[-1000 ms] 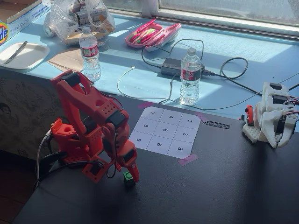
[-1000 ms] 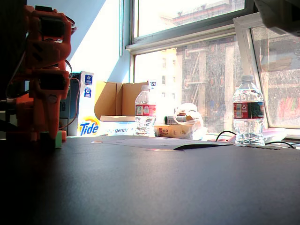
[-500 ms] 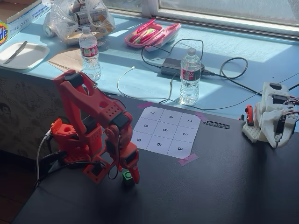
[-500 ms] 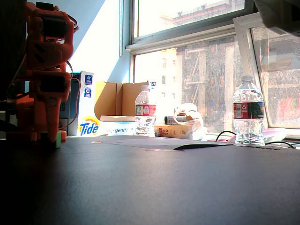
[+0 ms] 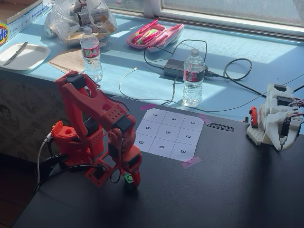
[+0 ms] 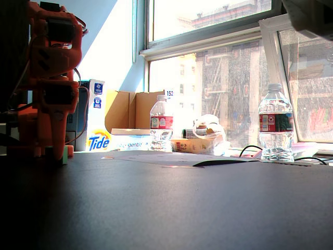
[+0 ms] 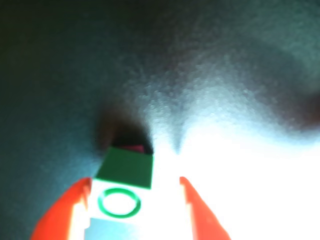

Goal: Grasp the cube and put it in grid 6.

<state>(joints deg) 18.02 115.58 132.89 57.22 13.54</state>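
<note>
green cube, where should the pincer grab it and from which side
Grip the green cube across its two opposite side faces, coming straight down from above. It sits flat on the black table with the ringed face up, and the pincer already straddles it, one red finger touching and the other apart.

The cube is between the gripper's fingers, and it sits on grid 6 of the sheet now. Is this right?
Not quite. The cube is between the fingers of the gripper, but it is not on grid 6. In a fixed view it sits on the black table, off the sheet and nearer the camera than the cell marked 9.
</note>
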